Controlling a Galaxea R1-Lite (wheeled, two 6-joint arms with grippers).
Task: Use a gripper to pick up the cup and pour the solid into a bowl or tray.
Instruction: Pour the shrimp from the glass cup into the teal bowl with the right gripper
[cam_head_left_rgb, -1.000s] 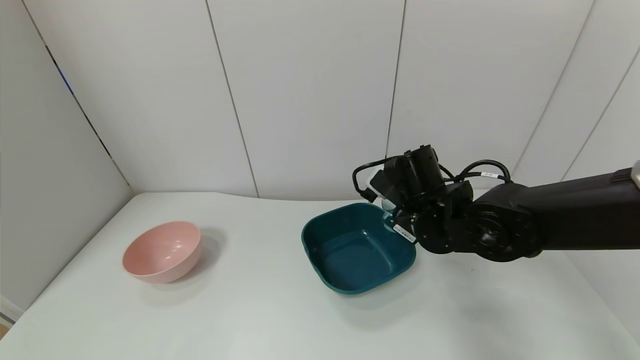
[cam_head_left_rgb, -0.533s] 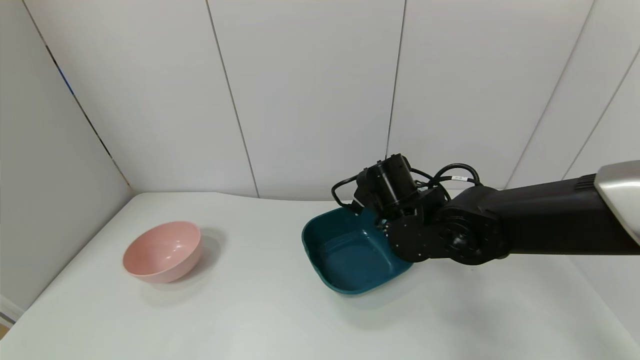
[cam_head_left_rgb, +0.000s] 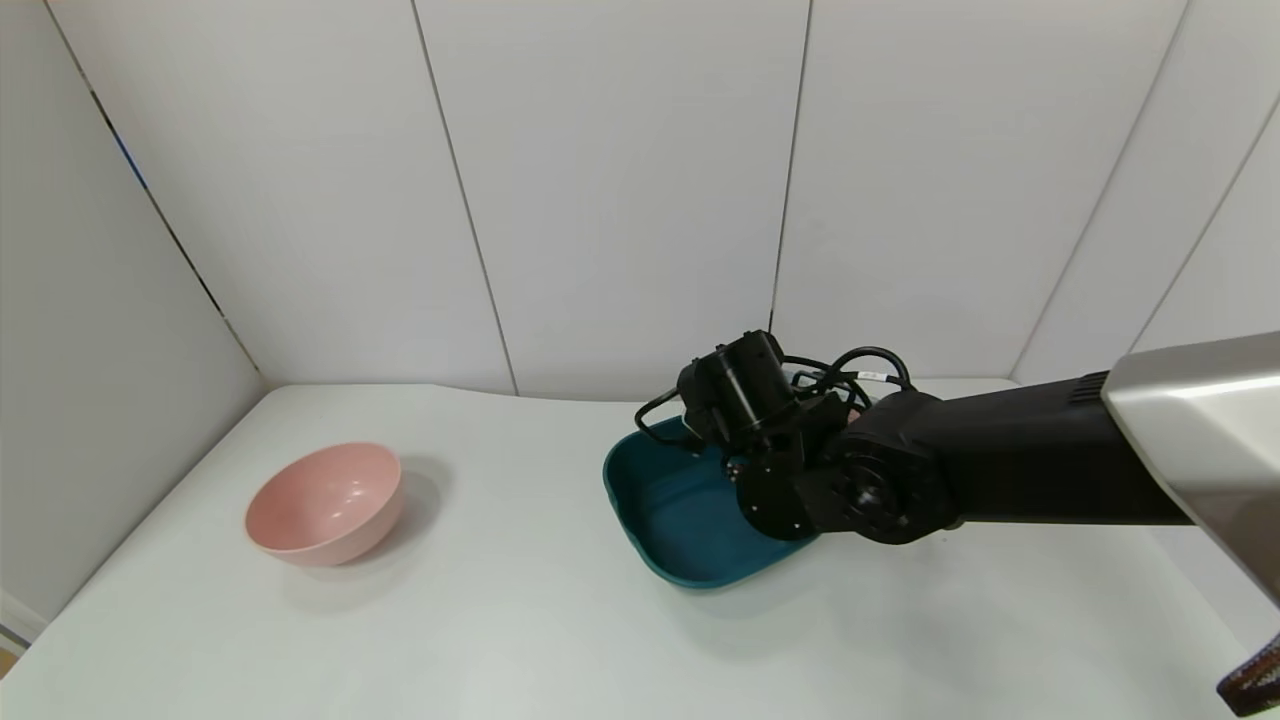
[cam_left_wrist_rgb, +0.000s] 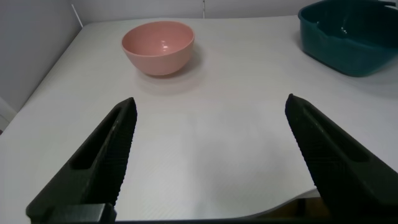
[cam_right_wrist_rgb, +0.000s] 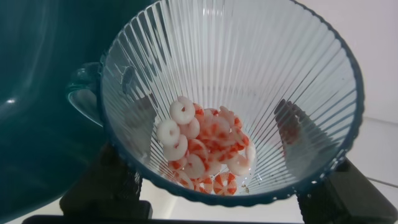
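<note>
My right gripper (cam_head_left_rgb: 735, 405) hangs over the back right part of the dark teal dish (cam_head_left_rgb: 660, 500). In the right wrist view the gripper (cam_right_wrist_rgb: 211, 118) is shut on the translucent light-blue cup (cam_right_wrist_rgb: 249, 56), one finger on each side of its ribbed wall. The cup is tilted, with its mouth toward the camera. The orange-red and white round pieces (cam_right_wrist_rgb: 205, 149) lie heaped inside it. The teal dish (cam_right_wrist_rgb: 43, 93) shows behind the cup. In the head view the cup is hidden behind the wrist. My left gripper (cam_left_wrist_rgb: 211, 124) is open and empty, low over the table's front edge.
A round pink bowl (cam_head_left_rgb: 325, 500) stands at the left of the white table, and also shows in the left wrist view (cam_left_wrist_rgb: 158, 46). The teal dish (cam_left_wrist_rgb: 348, 37) shows there too. White wall panels close the back and left side.
My right arm has moved left and a little down with the cup, from the dish's back right corner to over the dish. The dish and the pink bowl have not moved.
</note>
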